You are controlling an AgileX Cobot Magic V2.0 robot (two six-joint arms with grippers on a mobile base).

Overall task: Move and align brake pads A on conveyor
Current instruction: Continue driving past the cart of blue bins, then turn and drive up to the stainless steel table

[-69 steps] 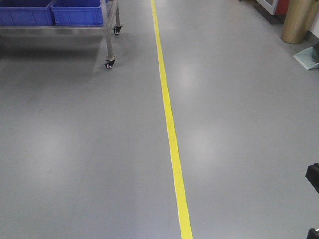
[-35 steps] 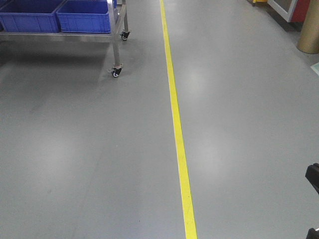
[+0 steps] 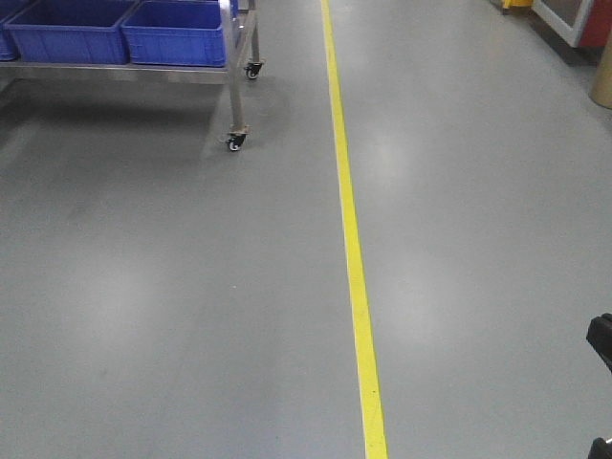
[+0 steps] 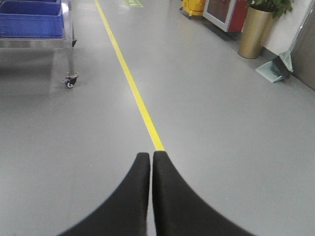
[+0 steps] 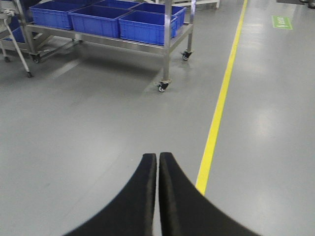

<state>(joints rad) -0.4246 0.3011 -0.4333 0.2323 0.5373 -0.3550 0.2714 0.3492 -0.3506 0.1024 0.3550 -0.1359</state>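
The brake pads A and the conveyor are out of view in every frame. My left gripper (image 4: 151, 154) is shut with nothing between its black fingers, held above bare grey floor at the near end of a yellow floor line (image 4: 129, 78). My right gripper (image 5: 158, 156) is also shut and empty, over grey floor just left of the same yellow line (image 5: 219, 105). A small black piece of the robot (image 3: 601, 344) pokes in at the right edge of the front view.
A steel wheeled cart (image 3: 237, 88) carrying blue bins (image 3: 177, 33) stands at the far left, also seen as the cart (image 5: 167, 49) in the right wrist view. A gold planter (image 4: 255, 32), a dustpan (image 4: 273, 71) and a red-fronted cabinet (image 4: 227, 14) line the right wall.
In the front view the cart, bins and yellow line have shifted right and slightly nearer, so the base is moving or turning. The gold planter has slid partly out at the right.
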